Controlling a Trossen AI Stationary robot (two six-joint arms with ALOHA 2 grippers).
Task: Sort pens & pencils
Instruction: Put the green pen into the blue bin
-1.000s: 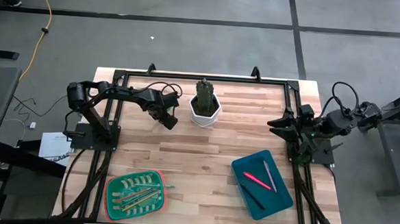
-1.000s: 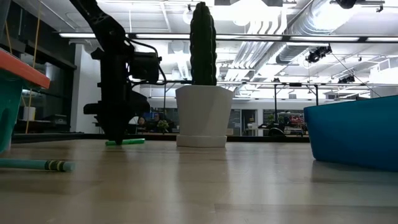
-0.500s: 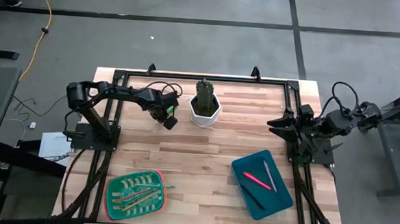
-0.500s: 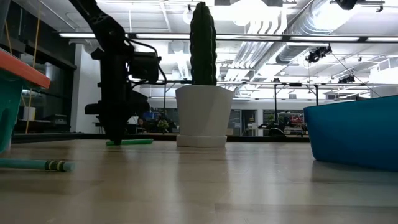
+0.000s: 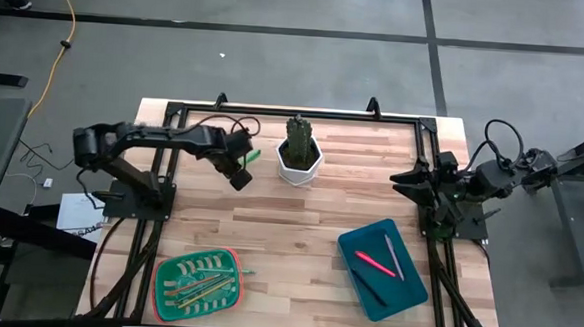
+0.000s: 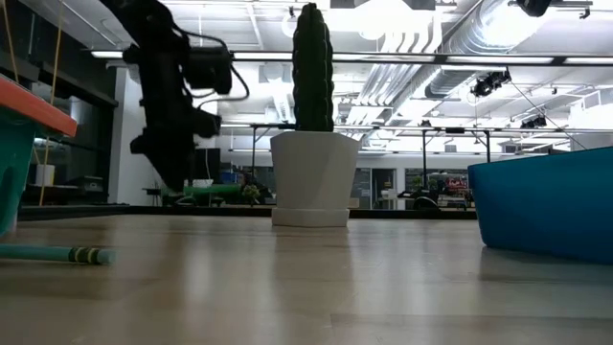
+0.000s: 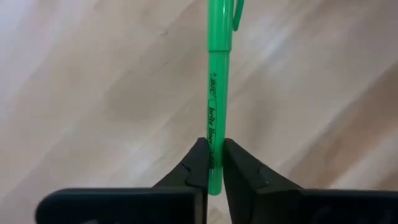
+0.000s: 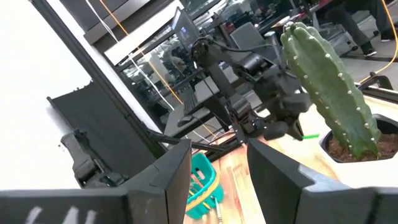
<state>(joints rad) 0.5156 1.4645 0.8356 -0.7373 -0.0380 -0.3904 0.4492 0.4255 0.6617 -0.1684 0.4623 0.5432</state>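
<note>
My left gripper point(image 5: 244, 167) is shut on a bright green pen point(image 7: 215, 87) above the table, left of the white cactus pot point(image 5: 299, 160). In the low view the pen point(image 6: 218, 192) sticks out level from the gripper point(image 6: 177, 185). My right gripper point(image 8: 217, 165) is open and empty at the table's right edge point(image 5: 413, 180). A pink-red pen point(image 5: 375, 263) and a pale grey pen point(image 5: 395, 257) lie in the blue tray point(image 5: 356, 245). Several pencils point(image 5: 197, 285) lie in the green basket point(image 5: 166, 277). My left gripper pinches the green pen's barrel point(image 7: 214, 144) between its two fingers, near the end away from the clip point(image 7: 237, 14). The fingers point(image 7: 198, 163) come from above, slanting down, and lie across the pen. The pen is lifted clear of the table, about level.
The cactus pot stands at the table's far middle, close to the right of the held pen. One pencil point(image 6: 57, 254) lies on the wood beside the green basket at the near left. Bare wood lies between the basket and the blue tray.
My left gripper has risen, shut on the green pen. The pen lay on the table before and now hangs clear of it.
</note>
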